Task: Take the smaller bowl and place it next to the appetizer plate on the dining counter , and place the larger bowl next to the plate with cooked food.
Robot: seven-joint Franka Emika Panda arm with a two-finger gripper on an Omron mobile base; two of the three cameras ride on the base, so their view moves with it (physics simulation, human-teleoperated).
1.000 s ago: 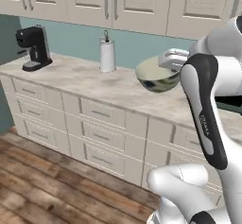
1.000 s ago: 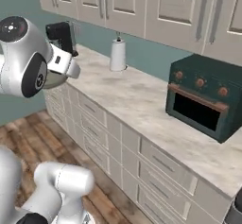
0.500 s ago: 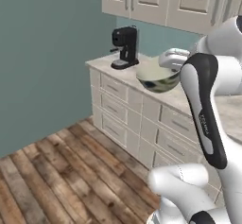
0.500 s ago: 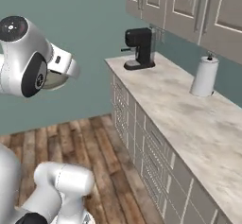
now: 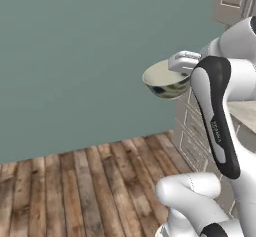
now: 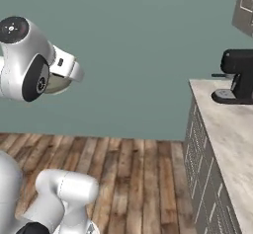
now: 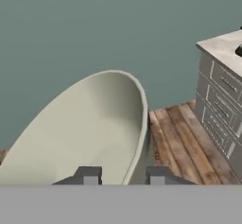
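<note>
A grey-green mottled bowl (image 5: 164,79) with a pale cream inside hangs in the air at chest height, in front of a teal wall. My gripper (image 5: 173,70) is shut on its rim. In the hand view the rim of the bowl (image 7: 90,133) runs between the two fingertips of the gripper (image 7: 123,176), one inside and one outside. From the right, the bowl (image 6: 59,84) peeks out behind the hand. I cannot tell whether this is the smaller bowl or the larger bowl. The dining counter and both plates are out of view.
A marble counter (image 6: 225,129) over white drawers runs along the right, with a black coffee machine (image 6: 238,76) on it. The same counter corner (image 7: 222,48) stands to the right in the hand view. Wooden floor (image 5: 90,181) spreads below, with the teal wall (image 5: 75,56) ahead.
The whole picture has swung, so the base has turned: the counter and coffee machine have slid off to the right and the bare wall now faces me. The bowl stays in the grip.
</note>
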